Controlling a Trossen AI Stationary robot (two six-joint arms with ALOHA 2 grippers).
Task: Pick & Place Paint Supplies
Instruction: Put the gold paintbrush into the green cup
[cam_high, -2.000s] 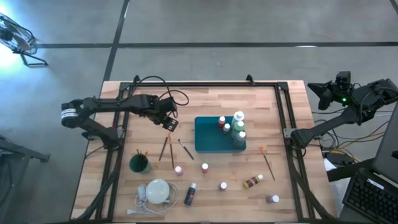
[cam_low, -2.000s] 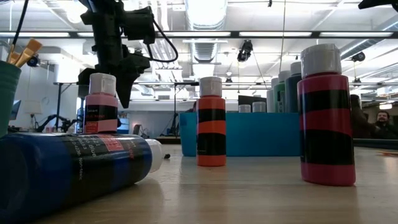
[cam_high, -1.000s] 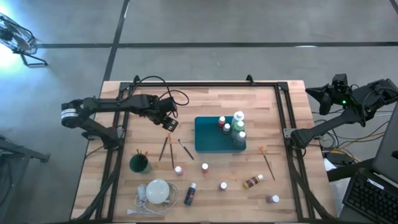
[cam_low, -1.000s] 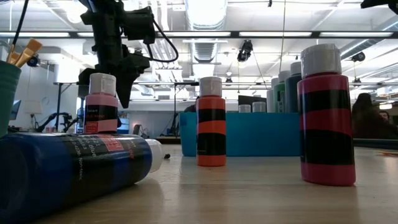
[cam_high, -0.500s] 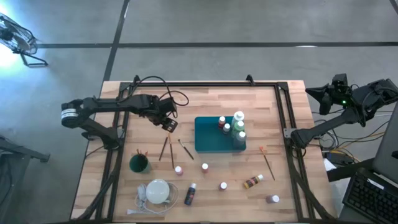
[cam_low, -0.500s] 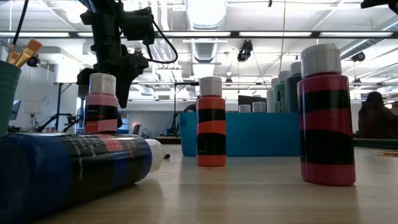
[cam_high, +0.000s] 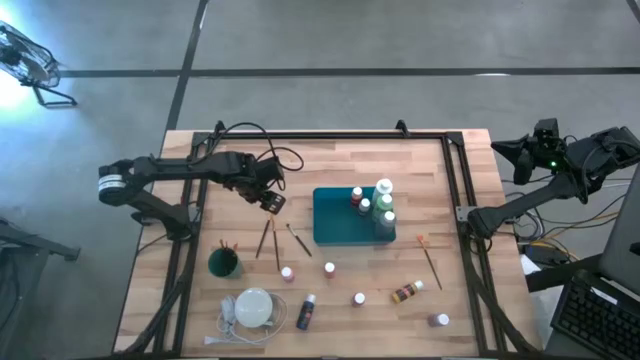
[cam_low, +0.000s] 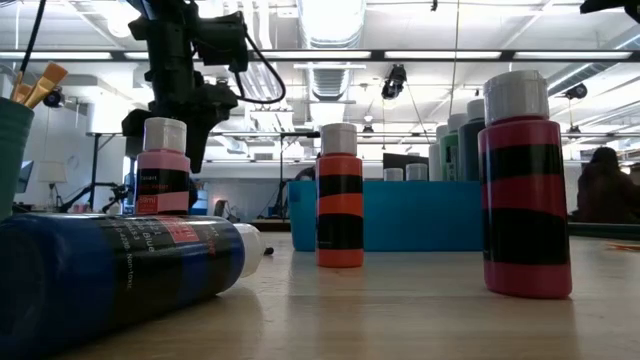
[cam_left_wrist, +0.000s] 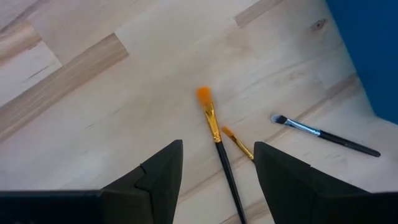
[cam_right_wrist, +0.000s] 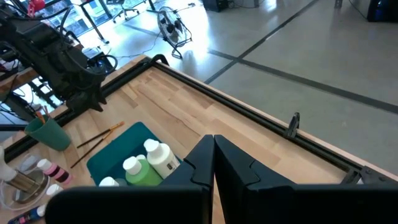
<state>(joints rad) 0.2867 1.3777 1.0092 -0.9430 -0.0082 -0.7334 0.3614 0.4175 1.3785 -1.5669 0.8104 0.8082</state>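
Wooden table (cam_high: 330, 170): butcher-block top with a dark frame; both arms reach in from the sides.
Left gripper (cam_high: 272, 199): hangs over the table just above two brushes, fingers (cam_left_wrist: 158, 171) spread apart with nothing between them.
Brushes under it (cam_left_wrist: 214, 134): a long dark-handled one with an orange tip and a shorter one beside it, lying flat on the wood (a third, thinner brush (cam_left_wrist: 323, 134) lies nearer the tray).
Right gripper (cam_high: 505, 150): parked off the table's right edge, raised, fingers pressed together and empty.
Teal tray (cam_high: 335, 222): mid-table, holding several white-capped bottles (cam_high: 382, 205) clustered at its right side.
Loose bottles (cam_high: 329, 269): scattered along the near part of the table, some upright, a dark blue one (cam_low: 110, 265) lying on its side.
Another brush (cam_high: 431, 262): lies right of the tray, orange end toward it.
Green cup (cam_high: 224, 263): left of the loose bottles, with brushes standing in it.
White disc (cam_high: 254, 306): near edge, cord coiled beside it.
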